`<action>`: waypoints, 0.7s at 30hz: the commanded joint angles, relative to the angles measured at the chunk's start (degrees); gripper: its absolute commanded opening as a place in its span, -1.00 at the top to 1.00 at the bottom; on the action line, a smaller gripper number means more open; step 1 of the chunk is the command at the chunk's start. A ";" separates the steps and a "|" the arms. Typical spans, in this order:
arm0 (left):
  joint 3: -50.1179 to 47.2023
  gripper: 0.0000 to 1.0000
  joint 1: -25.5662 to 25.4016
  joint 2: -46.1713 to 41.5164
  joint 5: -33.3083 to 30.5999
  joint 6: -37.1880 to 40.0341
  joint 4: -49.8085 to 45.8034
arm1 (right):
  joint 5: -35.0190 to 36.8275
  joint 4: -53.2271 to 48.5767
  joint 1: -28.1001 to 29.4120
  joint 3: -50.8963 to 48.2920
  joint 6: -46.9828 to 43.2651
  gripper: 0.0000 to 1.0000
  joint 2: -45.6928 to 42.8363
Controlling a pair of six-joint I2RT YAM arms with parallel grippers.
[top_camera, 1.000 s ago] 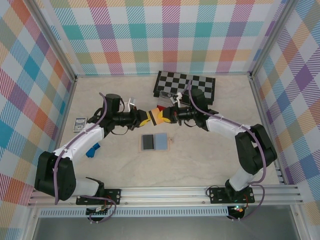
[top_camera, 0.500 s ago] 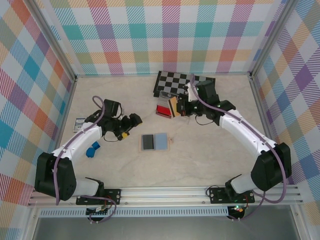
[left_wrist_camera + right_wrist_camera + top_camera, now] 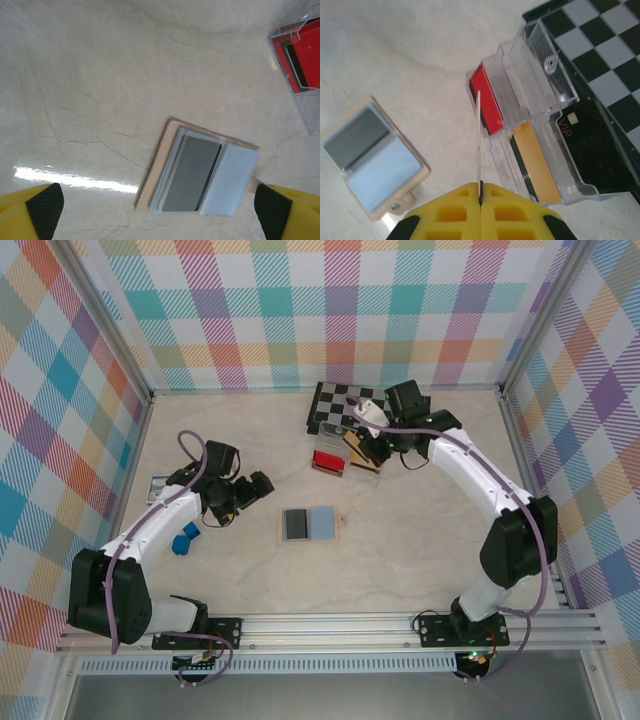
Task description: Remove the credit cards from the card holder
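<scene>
One grey card (image 3: 192,172) fills the card holder (image 3: 152,177); right jaws pinch a thin card (image 3: 479,145), left jaws spread.

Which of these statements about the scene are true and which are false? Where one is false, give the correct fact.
1. The card holder lies open on the table. True.
2. The left end effector grips the card holder. False: the left end effector is open and apart from it.
3. The right end effector is shut on a thin card, seen edge-on from its wrist. True.
4. The clear tray is empty. False: the clear tray holds a red card and a tan card.
5. A dark grey card sits in the card holder. True.
</scene>
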 commanded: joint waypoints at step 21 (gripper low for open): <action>-0.75 -1.00 1.03 3.51 2.46 -2.67 6.80 | 0.49 -10.60 -2.93 14.14 -24.38 1.00 17.09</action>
